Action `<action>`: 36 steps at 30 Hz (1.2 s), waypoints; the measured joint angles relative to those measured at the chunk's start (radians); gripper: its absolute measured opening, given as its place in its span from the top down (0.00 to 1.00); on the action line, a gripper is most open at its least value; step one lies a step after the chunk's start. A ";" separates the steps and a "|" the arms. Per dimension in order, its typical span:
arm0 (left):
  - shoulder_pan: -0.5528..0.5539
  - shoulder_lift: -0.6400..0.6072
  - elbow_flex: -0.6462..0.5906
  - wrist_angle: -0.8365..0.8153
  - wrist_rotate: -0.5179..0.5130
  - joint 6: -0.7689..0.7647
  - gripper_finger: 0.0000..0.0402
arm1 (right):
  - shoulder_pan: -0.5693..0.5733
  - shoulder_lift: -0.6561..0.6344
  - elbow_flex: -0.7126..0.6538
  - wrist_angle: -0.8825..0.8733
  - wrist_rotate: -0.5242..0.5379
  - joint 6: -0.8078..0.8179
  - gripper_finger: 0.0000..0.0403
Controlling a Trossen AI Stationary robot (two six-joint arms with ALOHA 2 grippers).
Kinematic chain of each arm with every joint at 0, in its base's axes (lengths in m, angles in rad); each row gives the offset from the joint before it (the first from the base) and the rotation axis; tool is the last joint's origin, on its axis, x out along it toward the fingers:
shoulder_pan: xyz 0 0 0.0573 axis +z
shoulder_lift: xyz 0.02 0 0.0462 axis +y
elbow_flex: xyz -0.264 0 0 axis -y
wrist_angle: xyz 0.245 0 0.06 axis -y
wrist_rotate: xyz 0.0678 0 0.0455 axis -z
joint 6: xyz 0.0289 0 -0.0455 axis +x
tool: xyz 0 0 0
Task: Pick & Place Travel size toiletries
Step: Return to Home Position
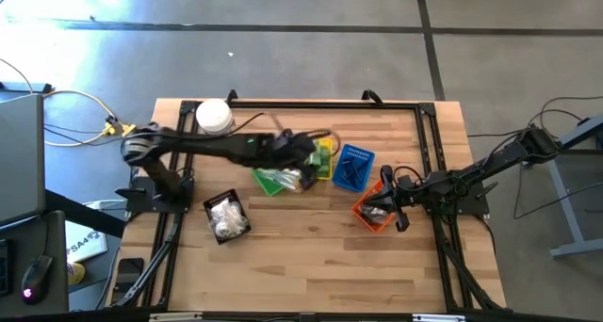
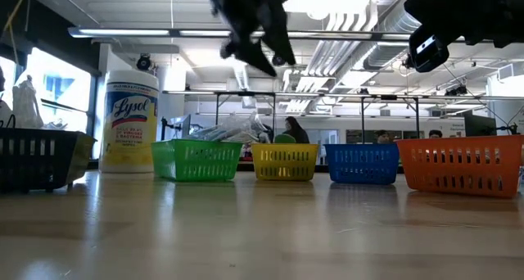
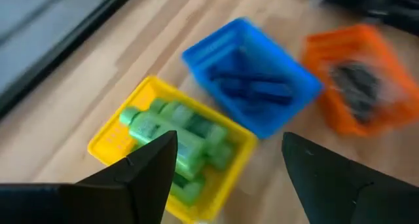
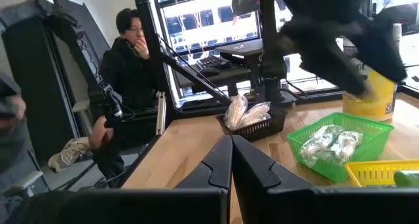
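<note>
Two arms reach over the desk (image 1: pixel 311 265) in the overhead view: the left gripper (image 1: pixel 307 151) hovers over the yellow basket (image 1: pixel 327 164), the right gripper (image 1: pixel 388 205) over the orange basket (image 1: pixel 363 215). At desk height, both hang well above the basket rims. The left wrist view shows its jaws wide apart and empty, with green bottles (image 3: pixel 171 119) lying in the yellow basket below. The right wrist view shows its jaws closed on nothing. Going home likely calls for rising first, then swinging back clear of the white jar (image 1: pixel 215 117).
</note>
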 joint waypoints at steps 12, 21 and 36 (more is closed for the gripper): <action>-0.332 -0.430 -0.063 -0.209 -0.156 0.382 0.43 | 0.000 0.000 0.000 0.002 0.001 0.018 0.99; -0.493 -0.787 -0.491 0.022 -0.153 0.443 0.93 | 0.000 0.000 0.000 0.030 0.039 0.021 0.99; -0.270 -1.397 -1.256 0.690 0.153 0.563 1.00 | -0.180 0.020 0.000 0.075 -0.127 0.024 0.99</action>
